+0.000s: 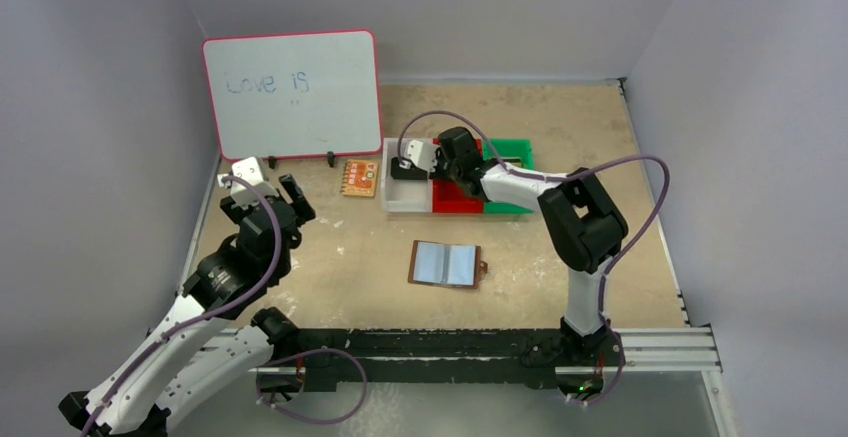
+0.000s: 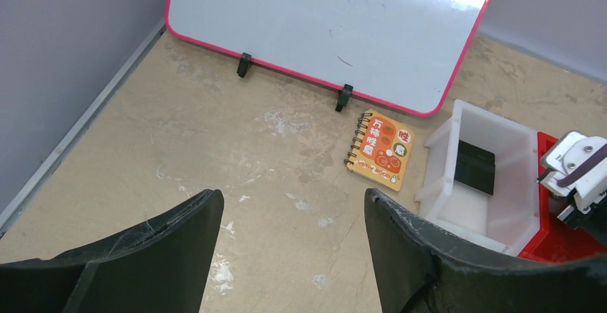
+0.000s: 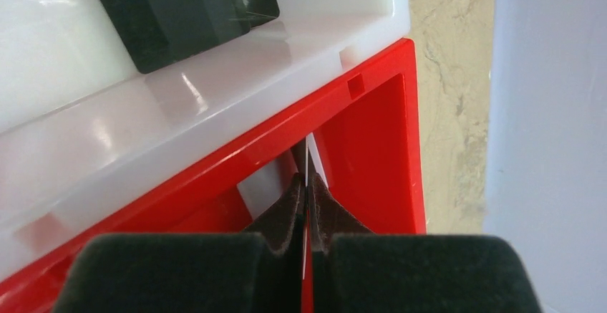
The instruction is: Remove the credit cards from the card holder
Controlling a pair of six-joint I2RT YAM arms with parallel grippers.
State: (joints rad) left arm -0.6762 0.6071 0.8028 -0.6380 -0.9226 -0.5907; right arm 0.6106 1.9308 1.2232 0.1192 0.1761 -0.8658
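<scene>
The brown card holder (image 1: 446, 263) lies open on the table, showing both pale blue-grey panels, with no gripper near it. My right gripper (image 1: 447, 172) hangs over the red bin (image 1: 455, 200). In the right wrist view it (image 3: 306, 184) is shut on a thin credit card (image 3: 306, 157) seen edge-on as a white line between the pads, inside the red bin (image 3: 372, 134). A dark credit card (image 3: 179, 5) lies in the white bin (image 2: 501, 155). My left gripper (image 1: 275, 189) is raised at the left, open and holding nothing (image 2: 293, 202).
A green bin (image 1: 515, 149) stands right of the red one. A pink-framed whiteboard (image 1: 290, 92) is propped at the back left. An orange spiral notebook (image 1: 359, 178) lies before it, next to the white bin (image 1: 405, 197). Grey walls close in both sides.
</scene>
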